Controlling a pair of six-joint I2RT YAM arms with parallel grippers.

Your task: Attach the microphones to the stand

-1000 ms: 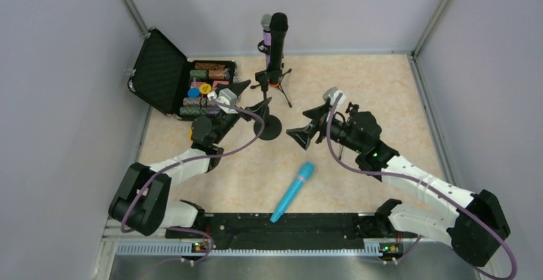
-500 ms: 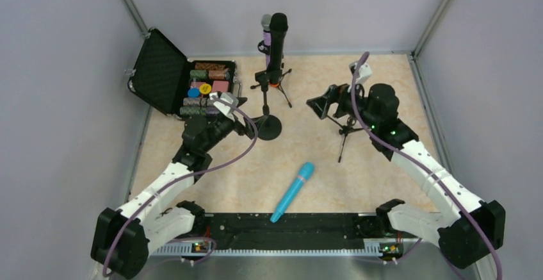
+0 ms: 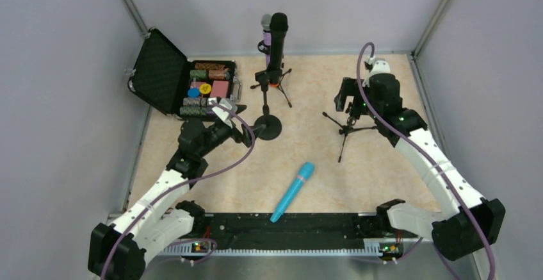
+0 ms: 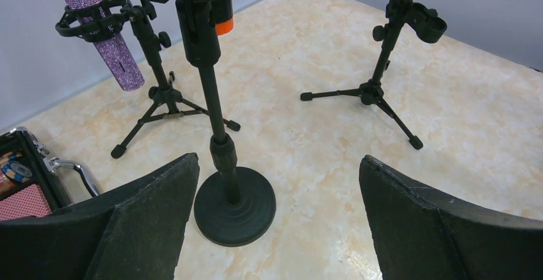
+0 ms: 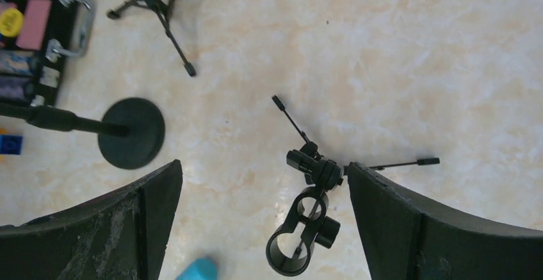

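Observation:
The light blue microphone lies flat on the table near the front; its tip shows in the right wrist view. The glittery purple microphone sits in a tripod stand's clip. The black microphone with the orange end is clipped on the round-base stand. An empty tripod stand stands at the right, its clip open and bare. My left gripper is open and empty, just in front of the round base. My right gripper is open and empty above the empty tripod stand.
An open black case with coloured chips sits at the back left, its lid raised. Its handle shows in the left wrist view. Grey walls close in the table on three sides. A black rail runs along the front edge.
My right arm has swung from the table's middle to the back right, over the empty tripod stand, which it uncovered. My left arm has drawn back slightly from the round-base stand. The blue microphone has not moved.

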